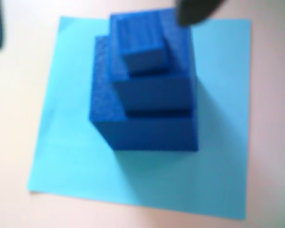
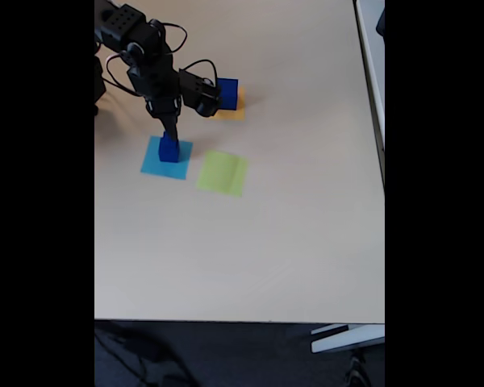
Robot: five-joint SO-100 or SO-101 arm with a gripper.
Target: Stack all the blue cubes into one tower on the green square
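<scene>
Closest to your wrist camera is a stack of three solid dark-blue cubes [image 1: 147,95], largest at the bottom, a medium one on it and a small one on top, the medium one shifted toward the right side of the large one, the small one near the middle of the medium one's near edge, so the steps show on the left and near sides. That stack stands on a flat light-blue paper square [image 1: 61,156], a little toward its far edge, with bare paper wide on the left, right and near sides. You see dark gripper parts at the top edge of that view, just past the small top cube, and another dark shape at the left edge; the view is blurred, and you cannot tell whether the jaws are apart or together. From the fixed view, the black gripper [image 2: 170,129] points down right over the stack [image 2: 169,149], its tip at or just above the top cube. Another large dark-blue cube [image 2: 227,93] sits on a flat orange paper square [image 2: 234,113], beyond the jaws and to their right, partly behind the arm's body. Your flat yellow-green paper square [image 2: 222,172] lies bare just right of the light-blue one, near but not touching. Pale tabletop [image 2: 266,258] spreads open toward the near and right edges.
</scene>
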